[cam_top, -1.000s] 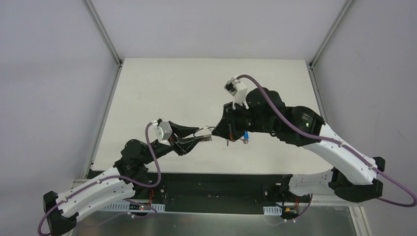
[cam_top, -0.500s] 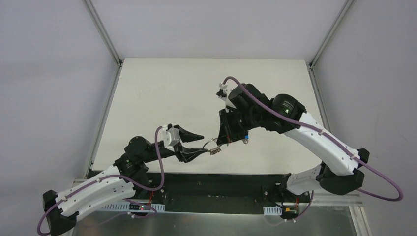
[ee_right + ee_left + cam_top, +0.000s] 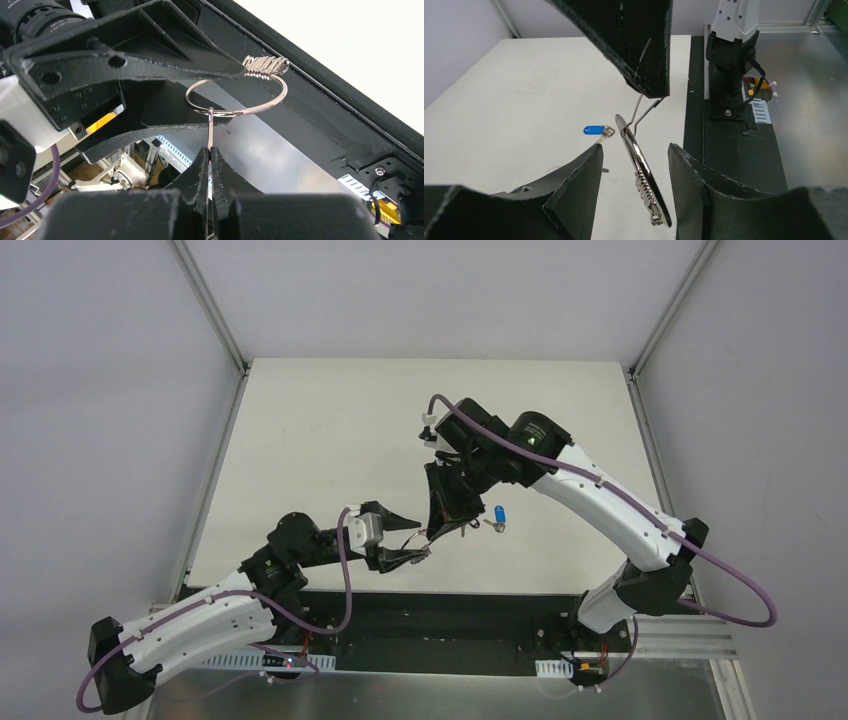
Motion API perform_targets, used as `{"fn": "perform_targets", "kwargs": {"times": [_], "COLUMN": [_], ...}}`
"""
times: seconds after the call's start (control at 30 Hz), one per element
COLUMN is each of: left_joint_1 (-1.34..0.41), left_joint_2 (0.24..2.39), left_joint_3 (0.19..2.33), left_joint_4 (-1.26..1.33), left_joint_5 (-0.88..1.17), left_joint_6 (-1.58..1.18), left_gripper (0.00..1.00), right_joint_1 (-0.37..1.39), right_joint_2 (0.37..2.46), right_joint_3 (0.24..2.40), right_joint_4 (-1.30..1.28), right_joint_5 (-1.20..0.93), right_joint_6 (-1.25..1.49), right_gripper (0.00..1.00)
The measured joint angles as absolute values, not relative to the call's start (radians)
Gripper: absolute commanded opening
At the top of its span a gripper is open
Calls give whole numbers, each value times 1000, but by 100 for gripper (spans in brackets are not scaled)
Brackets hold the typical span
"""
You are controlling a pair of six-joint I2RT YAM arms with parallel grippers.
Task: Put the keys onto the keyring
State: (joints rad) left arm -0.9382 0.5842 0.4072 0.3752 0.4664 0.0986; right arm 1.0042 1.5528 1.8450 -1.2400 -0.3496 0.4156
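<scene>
The silver keyring [image 3: 640, 161] hangs in the air between the two fingers of my left gripper [image 3: 635, 150], which is open, with a gap on each side. My right gripper [image 3: 210, 149] is shut on a thin bent wire loop [image 3: 210, 127] whose far end meets the ring. Its other end is hidden in the jaws. The ring's coiled metal piece [image 3: 265, 65] lies against the tip of one left finger [image 3: 150, 60]. The blue-headed key [image 3: 497, 514] lies on the table right of my right gripper [image 3: 447, 525]; it also shows in the left wrist view [image 3: 594, 130].
The white table [image 3: 330, 430] ends at a black front rail [image 3: 440, 605] just below both grippers. The arm bases and cables sit under that rail. My left gripper [image 3: 418, 538] hovers near the front edge.
My left gripper has opened and drawn back toward the front edge. My right gripper has turned and come a little nearer, carrying the ring. The blue key has stayed on the table.
</scene>
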Motion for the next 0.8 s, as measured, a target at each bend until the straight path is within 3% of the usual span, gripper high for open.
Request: {"fn": "perform_targets", "kwargs": {"times": [0.8], "left_joint_1": [-950], "left_joint_2": [556], "left_joint_3": [397], "left_joint_4": [407], "left_joint_5": [425], "left_joint_6": [177], "left_gripper": [35], "right_joint_1": [964], "right_joint_2": [1649], "right_joint_3": [1887], "right_joint_4": [-1264], "right_joint_5": [-440], "right_joint_6": [414], "right_gripper": [0]}}
